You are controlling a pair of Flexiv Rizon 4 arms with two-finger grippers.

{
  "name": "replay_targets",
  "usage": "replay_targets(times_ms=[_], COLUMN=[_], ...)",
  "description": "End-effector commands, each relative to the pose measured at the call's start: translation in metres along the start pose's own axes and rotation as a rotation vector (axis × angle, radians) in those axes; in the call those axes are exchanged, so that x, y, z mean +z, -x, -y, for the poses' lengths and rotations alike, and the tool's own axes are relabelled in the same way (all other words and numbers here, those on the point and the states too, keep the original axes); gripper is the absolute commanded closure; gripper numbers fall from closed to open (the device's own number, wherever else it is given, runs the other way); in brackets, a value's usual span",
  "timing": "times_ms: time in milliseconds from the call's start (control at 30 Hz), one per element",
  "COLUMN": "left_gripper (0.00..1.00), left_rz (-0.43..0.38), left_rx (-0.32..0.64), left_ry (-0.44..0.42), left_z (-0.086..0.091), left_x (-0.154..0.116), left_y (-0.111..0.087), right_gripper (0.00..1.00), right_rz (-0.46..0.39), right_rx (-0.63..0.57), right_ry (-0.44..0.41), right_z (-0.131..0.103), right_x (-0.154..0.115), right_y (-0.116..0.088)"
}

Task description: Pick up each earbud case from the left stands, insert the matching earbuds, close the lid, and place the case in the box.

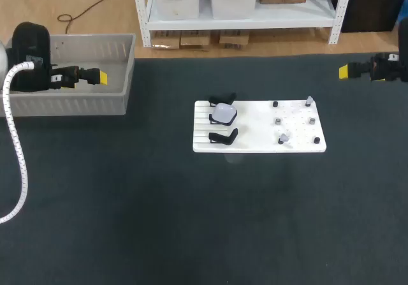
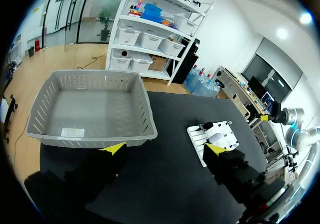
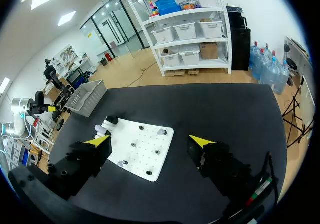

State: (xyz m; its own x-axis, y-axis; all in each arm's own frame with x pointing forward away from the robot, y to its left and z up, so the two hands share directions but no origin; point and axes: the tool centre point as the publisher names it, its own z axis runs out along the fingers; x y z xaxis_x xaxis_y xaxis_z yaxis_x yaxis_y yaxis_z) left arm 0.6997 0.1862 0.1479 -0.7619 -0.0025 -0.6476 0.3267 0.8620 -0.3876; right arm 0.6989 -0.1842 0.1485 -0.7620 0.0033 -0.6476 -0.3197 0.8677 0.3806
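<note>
While the left gripper [image 1: 99, 78] hovers spread over the box [image 1: 121, 104], the right gripper [image 1: 345, 72] hangs spread right of the board [image 1: 255, 142]

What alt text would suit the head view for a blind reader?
A white board lies mid-table, a pale case on black stands at its left, small pegs at its right. A grey box sits far left, the left tool by it; the right tool hangs far right.

Table [image 1: 159, 221] is flat dark charcoal, no pattern. The board [image 1: 255, 122] is plain white, ridged in stripes under the black stands [image 1: 223, 136] and dotted with dark pegs [image 1: 316, 141]. Earbud case [image 1: 224, 113] is pale whitish. The box [image 1: 121, 74] beside the left gripper [image 1: 102, 78] is light grey with slotted walls. Left and right gripper [image 1: 344, 72] are both black with yellow tips.
</note>
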Motion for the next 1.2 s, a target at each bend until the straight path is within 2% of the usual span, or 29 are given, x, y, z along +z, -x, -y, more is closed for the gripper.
replay_targets(times_ms=[33,700,833,1033,1200], left_gripper=[0.00,0.00,0.00,0.00,0.00], left_rz=[-0.005,-0.005,0.016,0.043,0.060], left_rx=[-0.001,-0.001,0.064,0.217,0.398], left_ry=[0.006,0.006,-0.068,-0.176,-0.296], left_z=[0.001,0.001,0.009,0.024,0.034], left_x=[0.000,0.000,-0.002,-0.005,-0.006], left_y=[0.001,0.001,0.000,0.004,0.010], right_gripper=[0.00,0.00,0.00,0.00,0.00], right_rz=[-0.001,-0.001,-0.001,-0.001,-0.001], right_rx=[0.000,0.000,0.000,0.000,0.000], right_ry=[-0.003,-0.003,-0.003,-0.003,-0.003], right_z=[-0.001,-0.001,-0.001,-0.001,-0.001], right_x=[0.000,0.000,0.000,0.000,0.000], right_y=[0.000,0.000,0.000,0.000,0.000])
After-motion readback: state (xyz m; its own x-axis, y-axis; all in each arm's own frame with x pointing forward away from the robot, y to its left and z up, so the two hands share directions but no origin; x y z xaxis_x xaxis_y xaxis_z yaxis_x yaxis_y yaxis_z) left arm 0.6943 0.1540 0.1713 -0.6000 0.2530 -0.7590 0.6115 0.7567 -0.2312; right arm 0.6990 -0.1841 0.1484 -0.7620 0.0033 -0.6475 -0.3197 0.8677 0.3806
